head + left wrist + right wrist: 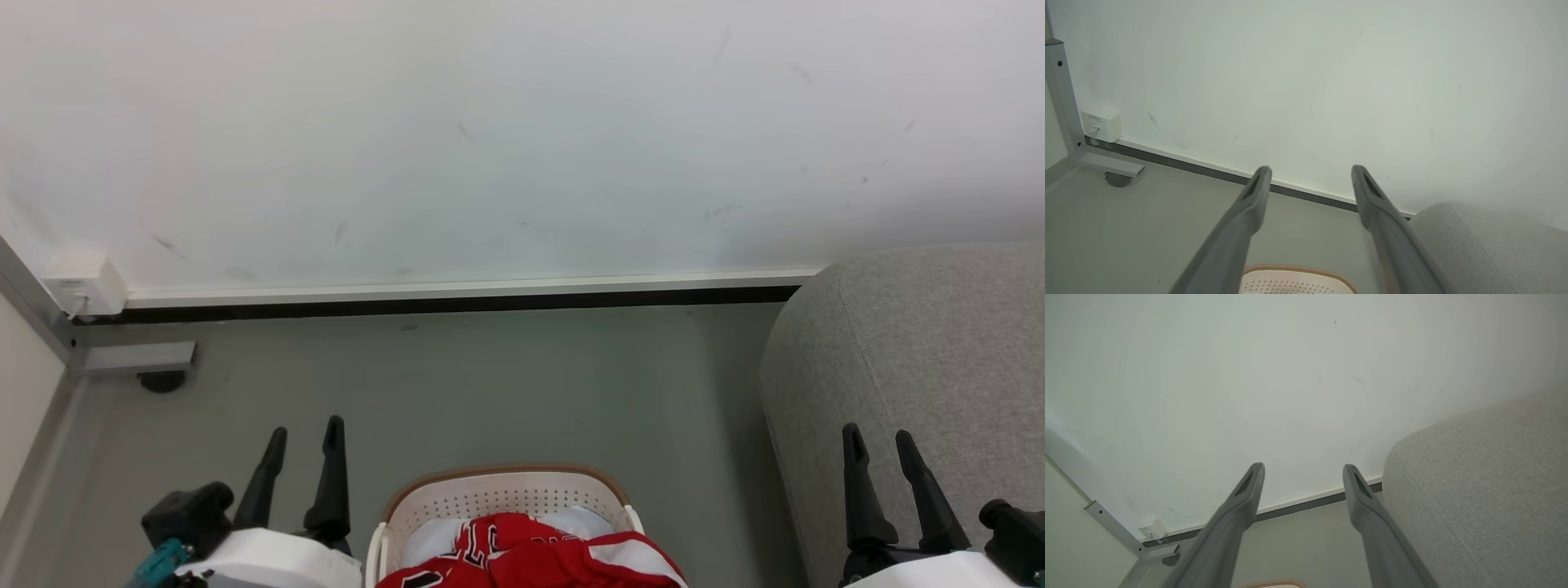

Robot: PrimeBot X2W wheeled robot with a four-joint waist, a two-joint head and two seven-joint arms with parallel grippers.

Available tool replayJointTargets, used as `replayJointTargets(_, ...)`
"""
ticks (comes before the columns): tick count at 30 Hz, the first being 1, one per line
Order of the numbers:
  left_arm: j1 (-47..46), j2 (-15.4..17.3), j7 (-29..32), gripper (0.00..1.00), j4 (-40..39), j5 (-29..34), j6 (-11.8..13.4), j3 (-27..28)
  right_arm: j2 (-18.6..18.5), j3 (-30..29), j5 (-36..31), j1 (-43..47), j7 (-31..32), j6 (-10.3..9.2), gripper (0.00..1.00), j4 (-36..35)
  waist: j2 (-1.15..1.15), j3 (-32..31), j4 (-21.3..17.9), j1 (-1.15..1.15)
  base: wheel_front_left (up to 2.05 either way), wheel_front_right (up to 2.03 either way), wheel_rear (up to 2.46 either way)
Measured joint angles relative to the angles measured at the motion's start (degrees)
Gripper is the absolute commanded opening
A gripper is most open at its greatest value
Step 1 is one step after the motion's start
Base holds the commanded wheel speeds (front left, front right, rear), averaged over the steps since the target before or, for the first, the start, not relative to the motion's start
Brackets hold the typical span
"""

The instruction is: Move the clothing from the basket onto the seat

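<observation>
The red jersey (pixel 539 555) with white trim lies bunched in the cream perforated basket (pixel 498 494) at the bottom middle of the head view, over a pale blue-white cloth (pixel 584 519). The basket's brown rim (pixel 1298 270) also peeks into the left wrist view. The grey sofa seat (pixel 922 367) stands at the right. My left gripper (pixel 306 433) hovers open left of the basket, holding nothing. Over the seat's front my right gripper (pixel 880 437) is open and empty too.
A white wall (pixel 490 139) with a dark skirting strip (pixel 441 304) runs behind the grey floor (pixel 531 392). A metal frame leg with a caster (pixel 159 378) and a white wall socket box (pixel 82 286) are at the far left.
</observation>
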Motion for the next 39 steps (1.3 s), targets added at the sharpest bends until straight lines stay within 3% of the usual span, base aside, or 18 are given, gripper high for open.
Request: replayJointTargets(39,-0.7,-0.4,-4.8,1.00,0.3,17.9,0.2,-0.1,-0.1,1.4,-14.1,0.0,-4.7,0.00,1.00,0.2,0.00,0.1,0.8,0.00,0.00,0.00,0.00)
